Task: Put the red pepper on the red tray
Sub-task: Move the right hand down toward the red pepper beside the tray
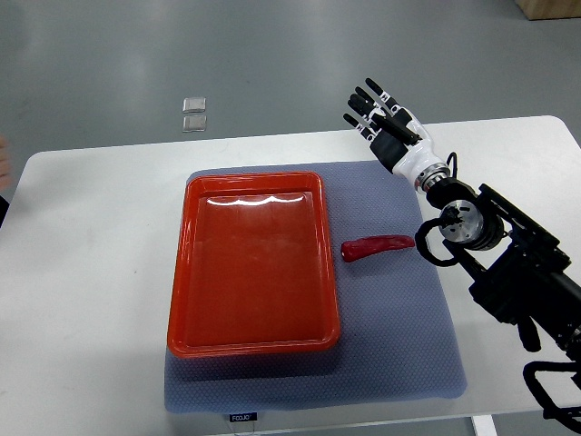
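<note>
A red pepper (pixel 376 246) lies on the blue-grey mat (pixel 399 309), just right of the red tray (pixel 186 272). The tray is rectangular and holds nothing. My right hand (pixel 381 116) is raised beyond the mat's far right corner, fingers spread and holding nothing, well behind the pepper. Its arm (pixel 508 263) comes in from the right edge. The left arm is out of view.
The mat lies on a white table (pixel 91 272). Two small clear squares (pixel 193 113) lie on the floor beyond the table's far edge. A bit of a person's hand (pixel 4 163) shows at the left edge.
</note>
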Action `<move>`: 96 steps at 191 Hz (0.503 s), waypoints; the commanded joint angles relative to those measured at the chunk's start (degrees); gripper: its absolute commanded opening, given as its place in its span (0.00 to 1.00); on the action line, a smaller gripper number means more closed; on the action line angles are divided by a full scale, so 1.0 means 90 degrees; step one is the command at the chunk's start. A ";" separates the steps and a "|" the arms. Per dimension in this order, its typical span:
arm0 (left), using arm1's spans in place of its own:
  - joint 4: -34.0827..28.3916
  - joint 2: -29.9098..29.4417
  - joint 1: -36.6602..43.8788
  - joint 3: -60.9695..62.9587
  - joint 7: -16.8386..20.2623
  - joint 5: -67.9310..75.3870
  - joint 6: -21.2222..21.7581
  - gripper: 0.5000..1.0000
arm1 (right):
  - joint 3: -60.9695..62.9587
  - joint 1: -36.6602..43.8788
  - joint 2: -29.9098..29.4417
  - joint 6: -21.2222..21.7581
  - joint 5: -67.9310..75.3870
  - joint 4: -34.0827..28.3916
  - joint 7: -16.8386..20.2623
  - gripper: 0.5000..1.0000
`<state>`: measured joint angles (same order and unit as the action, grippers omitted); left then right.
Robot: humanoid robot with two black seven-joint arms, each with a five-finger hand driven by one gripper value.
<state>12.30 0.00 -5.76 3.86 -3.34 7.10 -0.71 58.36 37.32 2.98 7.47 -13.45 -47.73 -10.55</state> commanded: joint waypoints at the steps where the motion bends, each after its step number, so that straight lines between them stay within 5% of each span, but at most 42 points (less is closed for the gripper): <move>1: 0.0010 0.0000 -0.0004 0.0000 0.0000 0.0002 0.0001 1.00 | 0.0000 -0.0006 -0.0009 0.0010 0.0000 0.0000 0.0000 0.83; 62: -0.0039 0.0000 0.0006 -0.0009 0.0000 -0.0008 0.0001 1.00 | -0.0606 0.0287 0.0206 0.0117 -0.0332 -0.0029 0.0049 0.83; 96: -0.0049 0.0000 0.0006 -0.0009 0.0000 -0.0008 0.0001 1.00 | -0.2586 0.1087 0.0831 0.0400 -0.1894 -0.0078 0.0068 0.83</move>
<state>11.89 0.00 -5.78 3.78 -3.34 7.02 -0.71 45.47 42.83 7.08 9.11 -23.23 -48.14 -10.00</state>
